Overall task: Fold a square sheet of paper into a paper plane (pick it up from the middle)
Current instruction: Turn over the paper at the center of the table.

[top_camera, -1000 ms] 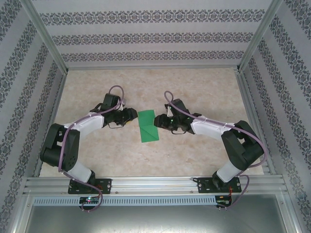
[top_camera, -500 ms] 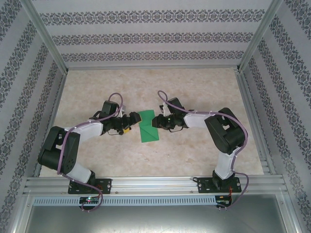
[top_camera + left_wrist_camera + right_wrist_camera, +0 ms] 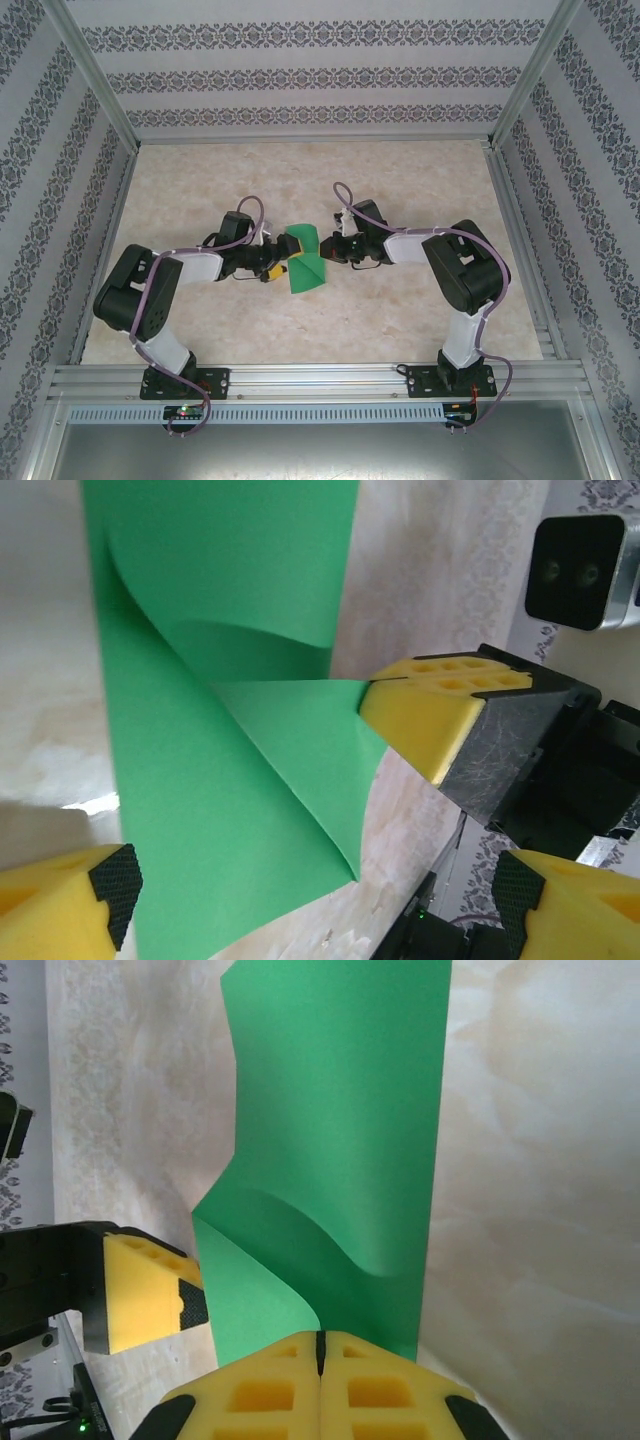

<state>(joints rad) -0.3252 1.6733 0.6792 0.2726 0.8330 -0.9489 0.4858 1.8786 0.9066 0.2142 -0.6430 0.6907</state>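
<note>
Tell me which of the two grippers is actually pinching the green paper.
The right gripper: its jaws are pressed shut on an edge of the square sheet of paper. The left gripper has its jaws wide apart and grips nothing.

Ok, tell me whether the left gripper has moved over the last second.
Yes. The left gripper has shifted toward the near rail, alongside the square sheet of paper.

Left pincer (image 3: 275, 268), right pincer (image 3: 328, 250) flank sheet (image 3: 303, 266); front free.

Bright, even light all round, just faint soft shadows on the table (image 3: 400, 320), a small glare patch beside the green paper (image 3: 230, 810) up close, near foreground slightly soft.
</note>
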